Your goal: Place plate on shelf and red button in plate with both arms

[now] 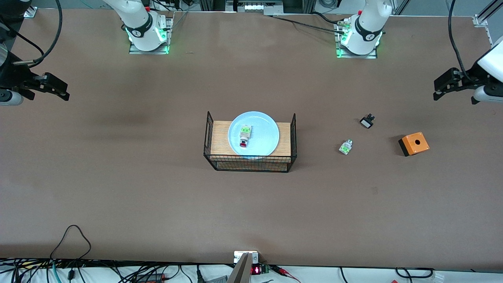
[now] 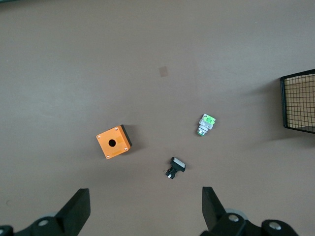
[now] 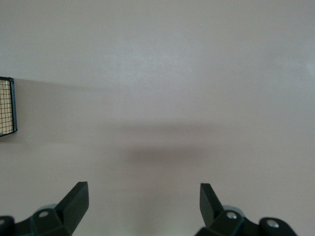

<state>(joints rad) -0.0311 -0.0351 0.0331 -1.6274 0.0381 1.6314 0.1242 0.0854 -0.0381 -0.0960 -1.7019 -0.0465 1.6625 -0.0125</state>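
The pale light-blue plate [image 1: 264,131] lies on the wooden floor of a black wire basket [image 1: 251,163] at the table's middle. The red button [image 1: 244,136] lies on the plate, its green block toward the robots' bases and its red cap toward the front camera. My left gripper [image 1: 436,89] is open and empty, up in the air over the left arm's end of the table; its own view shows its spread fingers [image 2: 146,206]. My right gripper [image 1: 65,90] is open and empty over the right arm's end; its own view [image 3: 143,201] shows bare table.
A white-green part without a red cap [image 1: 346,147] [image 2: 206,124], a small black-and-white part [image 1: 367,121] [image 2: 175,167] and an orange box with a hole [image 1: 413,144] [image 2: 114,142] lie between the basket and the left arm's end. The basket's corner shows in both wrist views [image 2: 299,101] [image 3: 7,105].
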